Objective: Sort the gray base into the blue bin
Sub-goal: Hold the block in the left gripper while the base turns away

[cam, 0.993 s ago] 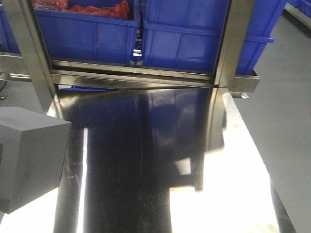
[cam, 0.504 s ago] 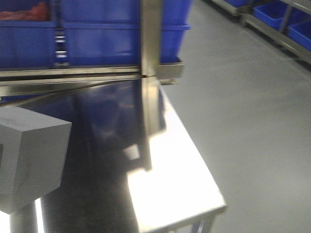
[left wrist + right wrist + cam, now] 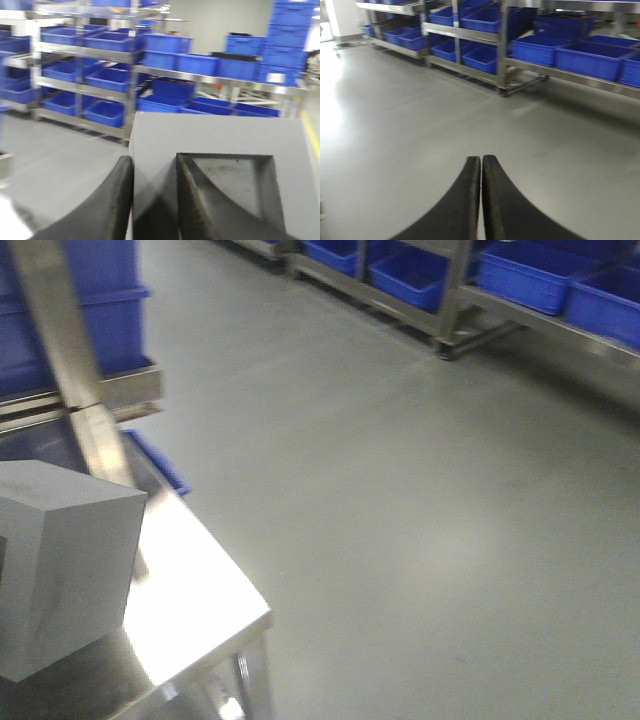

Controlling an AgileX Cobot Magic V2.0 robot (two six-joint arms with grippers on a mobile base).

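Observation:
The gray base (image 3: 65, 565) is a light-gray block at the lower left of the front view, held up in front of the steel table. In the left wrist view my left gripper (image 3: 154, 162) is shut on the wall of the gray base (image 3: 215, 135). One finger is outside the block and the other sits inside its square recess. My right gripper (image 3: 481, 160) is shut and empty, its fingers pressed together above the bare floor. Several blue bins (image 3: 107, 77) stand on steel racks ahead; more blue bins (image 3: 580, 57) show in the right wrist view.
The corner of the shiny steel table (image 3: 215, 590) is at the lower left. A steel post (image 3: 75, 370) rises beside it, with a blue crate (image 3: 115, 325) behind. Steel racks with blue crates (image 3: 530, 270) line the far right. Gray floor (image 3: 420, 520) fills the middle.
The whole view has swung to the right: the table and the blue crates behind it slid off to the left and open floor came in. The gray base stays at the same spot in view.

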